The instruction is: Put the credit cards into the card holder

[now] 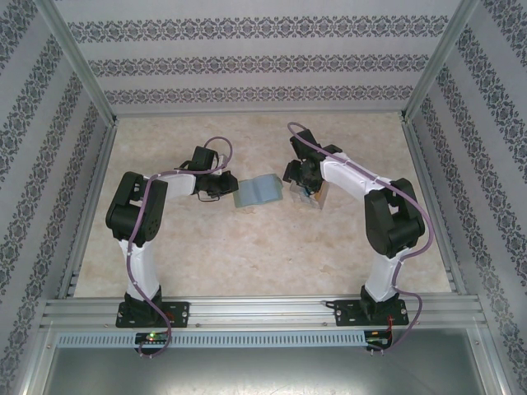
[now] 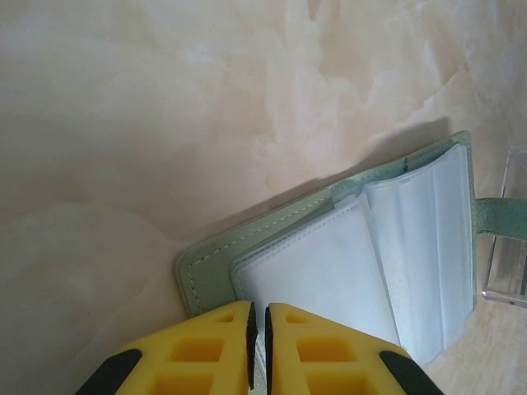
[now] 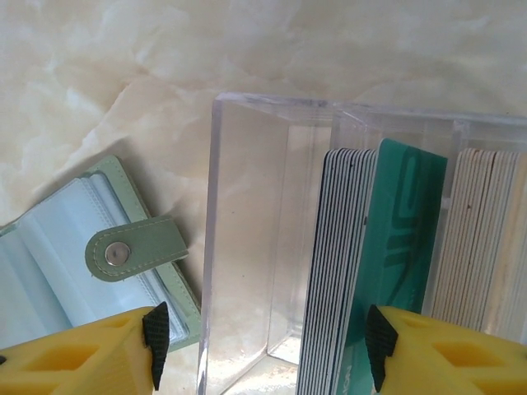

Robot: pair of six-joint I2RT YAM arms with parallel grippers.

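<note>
Left gripper (image 2: pixel 258 341) clenched on the open card holder (image 2: pixel 346 247) edge, mid desk (image 2: pixel 123 123). Right gripper (image 3: pixel 263 350) released, jaws spread across the clear box (image 3: pixel 247 214) wall. Teal card (image 3: pixel 399 239) upright inside.

White arms (image 1: pixel 142 265); black joints (image 1: pixel 132 207); yellow fingers (image 2: pixel 206 354)

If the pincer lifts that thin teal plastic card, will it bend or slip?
Probably stiff: the thin teal plastic card stands straight on edge in the clear plastic box. Likely slippery: its face looks smooth. Packed neighbouring cards may drag along.
</note>
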